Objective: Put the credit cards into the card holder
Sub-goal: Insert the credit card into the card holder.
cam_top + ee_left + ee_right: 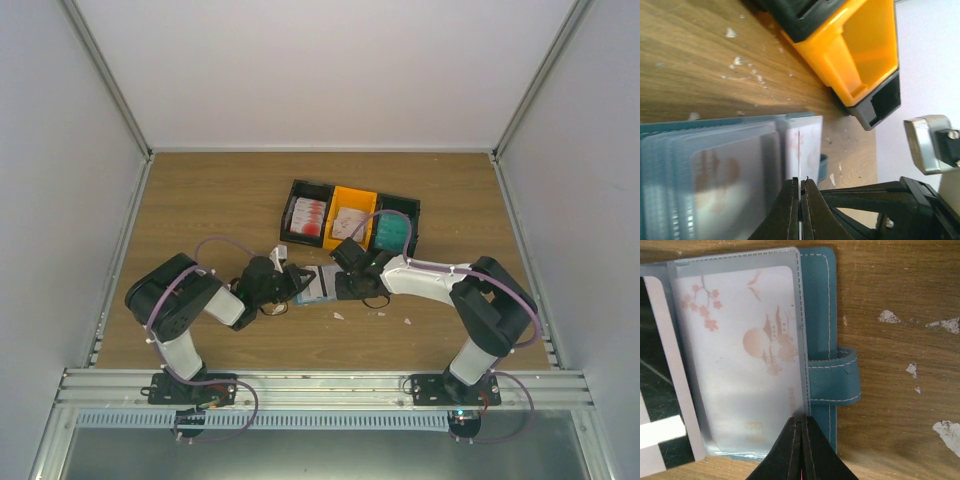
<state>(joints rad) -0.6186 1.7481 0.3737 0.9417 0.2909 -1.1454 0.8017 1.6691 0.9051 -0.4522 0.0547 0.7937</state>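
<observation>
Right jaws pinching card holder (821, 315).

top: even, soft light; white walls (300, 70) bright; faint shadows on brown wood-grain desk (200, 200) | left wrist: blue-teal folding card holder (715, 190) blurred up close; glossy orange plastic bin (865, 50) glares | right wrist: sharp; sleeve sheen; black right pincer (801, 421) soft-edged
</observation>
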